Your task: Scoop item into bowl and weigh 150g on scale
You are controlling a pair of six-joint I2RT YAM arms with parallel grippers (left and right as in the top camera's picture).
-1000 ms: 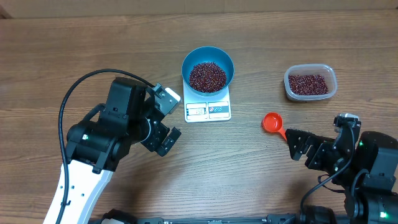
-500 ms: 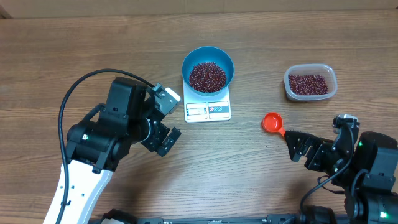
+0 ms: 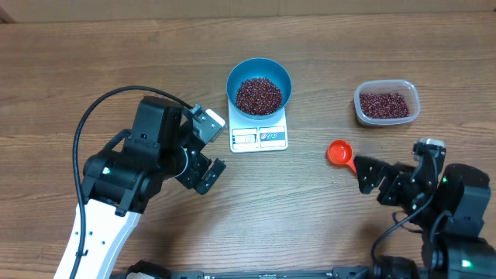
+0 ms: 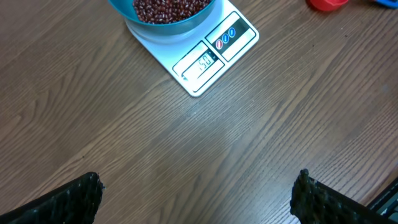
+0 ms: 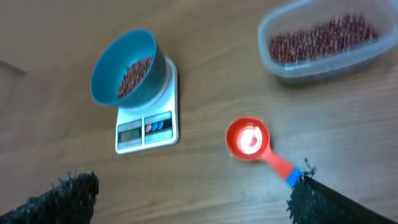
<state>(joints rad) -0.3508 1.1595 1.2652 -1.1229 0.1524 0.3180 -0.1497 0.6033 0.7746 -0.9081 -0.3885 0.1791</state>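
The blue bowl [image 3: 259, 77] stands on the white scale [image 3: 260, 138] and holds a heap of red-brown beans [image 3: 259, 94]. More beans fill a clear tub [image 3: 387, 103] at the right. A red scoop [image 3: 339, 152] lies empty on the table, its handle running toward my right gripper [image 3: 367, 177], which is open with the handle's blue tip [image 5: 292, 176] well below the fingers [image 5: 323, 202]. My left gripper [image 3: 209, 149] hangs open left of the scale, with only bare wood between its jaws. In the left wrist view the scale [image 4: 214, 53] and the bowl [image 4: 168, 26] lie ahead.
A black cable [image 3: 101, 108] loops off the left arm over the table's left side. Bare wood separates the scale from the tub. The right arm's base [image 3: 465, 209] fills the near right corner.
The right arm has shifted slightly toward the scoop handle. The left arm, bowl, scale and scoop have not moved.
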